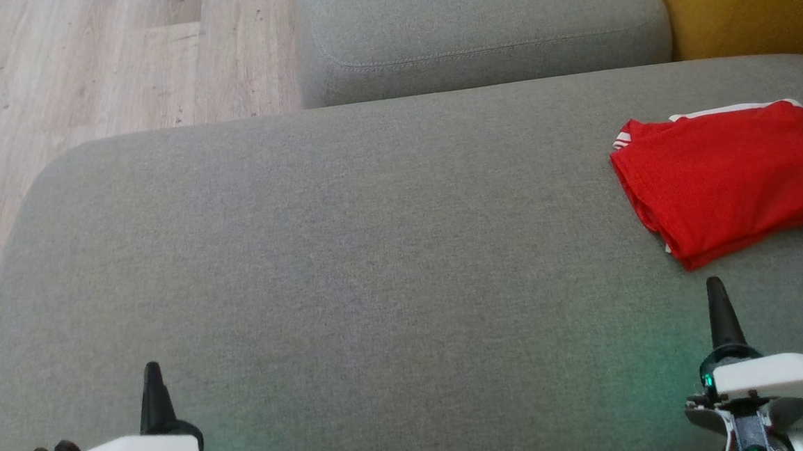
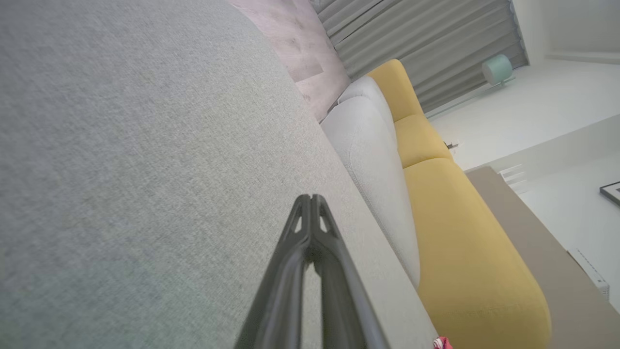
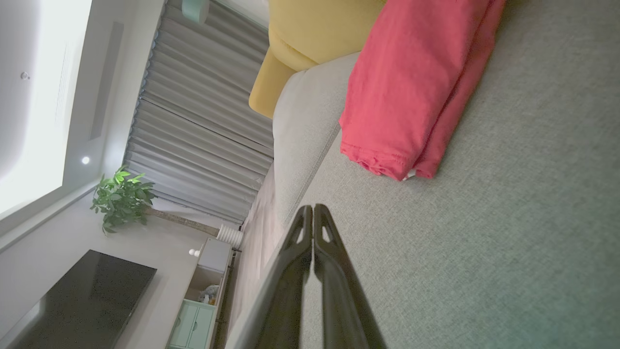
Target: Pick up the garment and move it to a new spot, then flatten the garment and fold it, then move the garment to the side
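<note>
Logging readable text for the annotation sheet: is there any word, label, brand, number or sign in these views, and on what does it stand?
Nothing can be read here.
red garment: white trim along one edge, no print or label showing.
grey cushion: plain fabric, no tag.
framed picture, at the edge of the left wrist view: too small to tell.
dark screen: blank, no logo legible.

Soft even daylight, faint green glow on the cushion [image 1: 375, 255], wide-angle warp in wrist views.
</note>
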Available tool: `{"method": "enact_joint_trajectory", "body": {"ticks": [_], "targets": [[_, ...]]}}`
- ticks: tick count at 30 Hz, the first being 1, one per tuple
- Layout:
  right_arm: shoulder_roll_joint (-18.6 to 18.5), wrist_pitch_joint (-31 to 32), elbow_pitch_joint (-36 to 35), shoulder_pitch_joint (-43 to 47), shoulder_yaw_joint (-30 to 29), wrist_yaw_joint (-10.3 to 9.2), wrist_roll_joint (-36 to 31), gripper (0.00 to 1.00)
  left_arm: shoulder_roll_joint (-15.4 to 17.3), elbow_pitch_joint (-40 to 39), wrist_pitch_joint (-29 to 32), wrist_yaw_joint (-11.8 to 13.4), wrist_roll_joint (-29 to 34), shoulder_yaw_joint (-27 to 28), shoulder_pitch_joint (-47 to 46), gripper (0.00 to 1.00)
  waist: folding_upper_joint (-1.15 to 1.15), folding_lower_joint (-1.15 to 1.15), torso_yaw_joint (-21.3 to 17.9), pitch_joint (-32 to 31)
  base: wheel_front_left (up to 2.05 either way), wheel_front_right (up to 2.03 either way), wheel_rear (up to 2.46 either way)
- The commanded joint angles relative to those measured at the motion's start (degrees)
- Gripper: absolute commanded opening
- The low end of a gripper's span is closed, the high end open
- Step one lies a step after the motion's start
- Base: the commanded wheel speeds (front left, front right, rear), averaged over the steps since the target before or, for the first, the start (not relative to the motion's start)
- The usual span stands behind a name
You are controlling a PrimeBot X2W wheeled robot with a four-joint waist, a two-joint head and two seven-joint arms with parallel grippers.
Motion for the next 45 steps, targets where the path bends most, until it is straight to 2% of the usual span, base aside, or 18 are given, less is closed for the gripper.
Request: {"method": "enact_joint_trajectory", "body": {"ticks": [1,40,45], "targets": [[-0.7,0.5,-1.8,-3.5,0.3,0.27,1.7,0.00,0.0,-1.5,0.3,-0.7,-1.4,1.9,-3.4,0.00,0.00,0.00,0.0,0.0,0.00,0.00,0.00],[-0.3,7.3,-1.7,-7.2,-4.1,0.40,29.0,0.00,0.0,-0.7,6.9,-4.8,-28.0,6.4,-7.9,0.00,0.00,0.00,0.3,1.0,0.00,0.00,0.00],[-0.2,7.4,-1.6,-7.3,-4.3,0.40,29.3,0.00,0.0,-0.7,7.0,-4.9,-28.3,6.4,-8.0,0.00,0.00,0.00,0.3,1.0,0.00,0.00,0.00]]}}
